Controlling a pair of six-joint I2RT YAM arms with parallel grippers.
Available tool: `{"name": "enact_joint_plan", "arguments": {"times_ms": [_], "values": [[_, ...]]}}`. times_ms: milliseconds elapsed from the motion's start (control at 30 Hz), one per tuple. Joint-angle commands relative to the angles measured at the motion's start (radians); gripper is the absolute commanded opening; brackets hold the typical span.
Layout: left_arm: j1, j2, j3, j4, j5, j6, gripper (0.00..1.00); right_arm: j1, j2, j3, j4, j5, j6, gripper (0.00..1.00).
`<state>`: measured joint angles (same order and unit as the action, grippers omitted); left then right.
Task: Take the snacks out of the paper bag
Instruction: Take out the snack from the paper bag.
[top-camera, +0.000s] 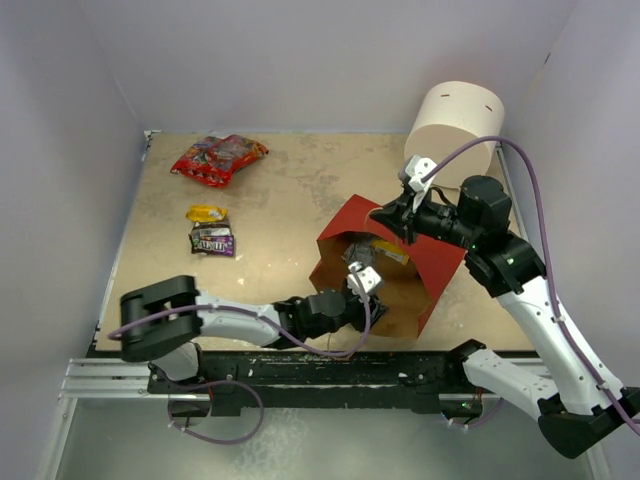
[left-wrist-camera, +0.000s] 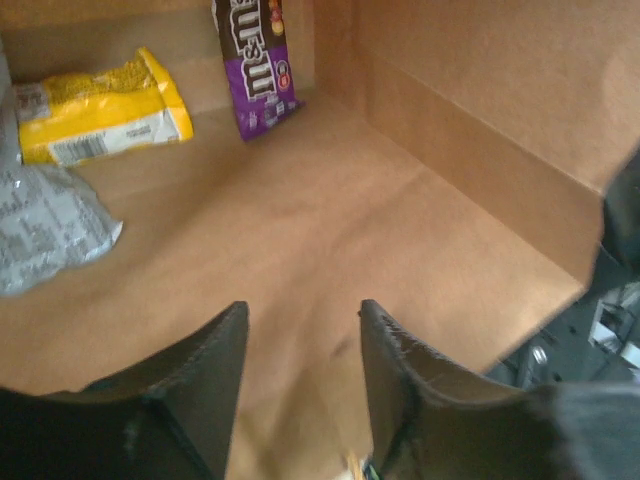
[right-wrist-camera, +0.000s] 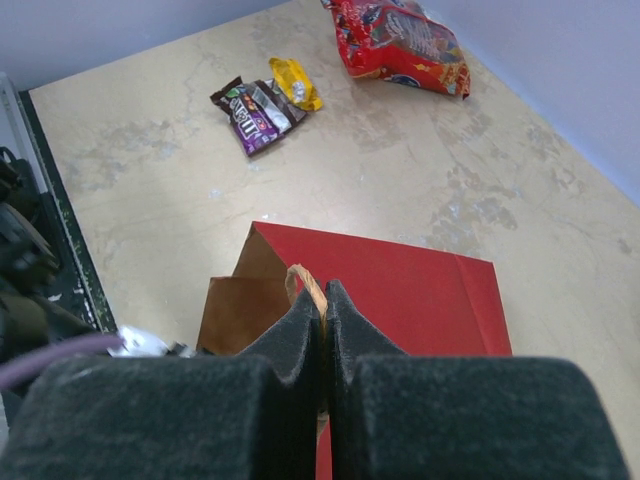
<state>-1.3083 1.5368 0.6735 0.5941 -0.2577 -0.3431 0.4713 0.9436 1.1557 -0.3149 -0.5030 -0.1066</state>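
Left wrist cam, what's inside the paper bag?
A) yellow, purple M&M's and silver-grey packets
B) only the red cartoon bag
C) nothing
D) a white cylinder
A: yellow packet, purple M&M's packet and silver-grey packet lie on the paper bag's tan inside, ahead of the open left gripper.

Tabletop (top-camera: 300, 190): beige, mottled with paler stone-like patches, matte, evenly lit
Enclosure: plain pale lavender-white panels, namely back wall (top-camera: 300, 60), left wall (top-camera: 60, 200) and right wall (top-camera: 590, 150), meeting the table's edges
Cream cylinder (top-camera: 455, 120): lying on its side, far right corner
Near edge: black rail (top-camera: 330, 375), aluminium extrusion (top-camera: 100, 378)
Below: grey floor (top-camera: 330, 450)
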Motion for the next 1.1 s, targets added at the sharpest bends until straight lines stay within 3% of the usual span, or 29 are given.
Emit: {"name": "enact_joint_plan", "arguments": {"times_ms": [0, 200, 400, 767, 1067], "values": [[0.004, 0.155, 0.088, 0.322, -0.062, 0.145, 0.48, 0.0, -0.003, 0.064, -0.008, -0.042, -0.021, 0.0], [0.028, 0.365, 0.189, 0.473, -0.048, 0.192, 0.42, 0.0, -0.017, 0.071, -0.014, -0.094, -0.018, 0.0], [0.101, 0.535, 0.262, 0.655, 0.067, 0.21, 0.37, 0.002, -0.025, 0.061, -0.018, -0.109, 0.003, 0.0], [0.158, 0.772, 0.476, 0.777, 0.152, 0.283, 0.46, -0.001, 0.013, 0.099, -0.075, -0.135, -0.002, 0.0], [0.175, 0.908, 0.653, 0.775, 0.183, 0.275, 0.62, 0.001, 0.021, 0.12, -0.125, -0.15, -0.013, 0.0]]}}
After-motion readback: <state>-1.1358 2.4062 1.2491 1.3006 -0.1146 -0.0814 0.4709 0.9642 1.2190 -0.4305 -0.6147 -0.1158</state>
